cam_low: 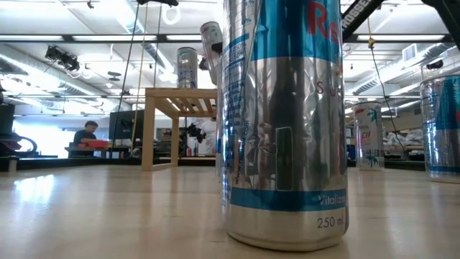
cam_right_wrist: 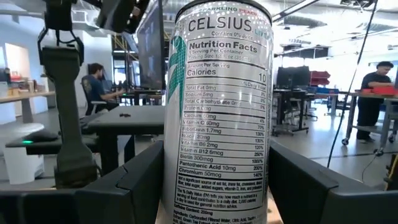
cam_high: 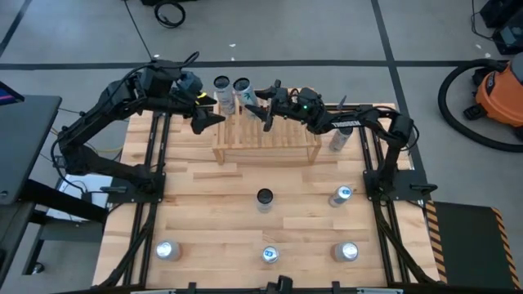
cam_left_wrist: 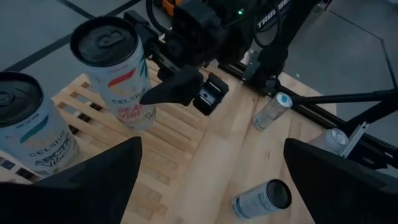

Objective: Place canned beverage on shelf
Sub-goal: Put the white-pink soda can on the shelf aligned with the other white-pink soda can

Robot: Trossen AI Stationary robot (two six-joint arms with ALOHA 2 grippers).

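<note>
Can [cam_right_wrist: 221, 112] label readable at right wrist.

Counter [cam_high: 204, 192]: pale wood planks, black rails along both sides. I see an orange shop vac [cam_high: 500, 90] on the grey floor [cam_high: 343, 33] off the counter's far right corner, w/ black hose [cam_high: 451, 98] looping beside it. Black cable coil [cam_high: 170, 12] on the floor beyond the counter's far edge. Dark desk [cam_high: 24, 139] left of the counter. Yellow-black hazard strip [cam_high: 431, 233] at its right edge. Bkgd past the counter: seated person [cam_low: 88, 134] at a bench; another person [cam_right_wrist: 373, 93] standing.
</note>
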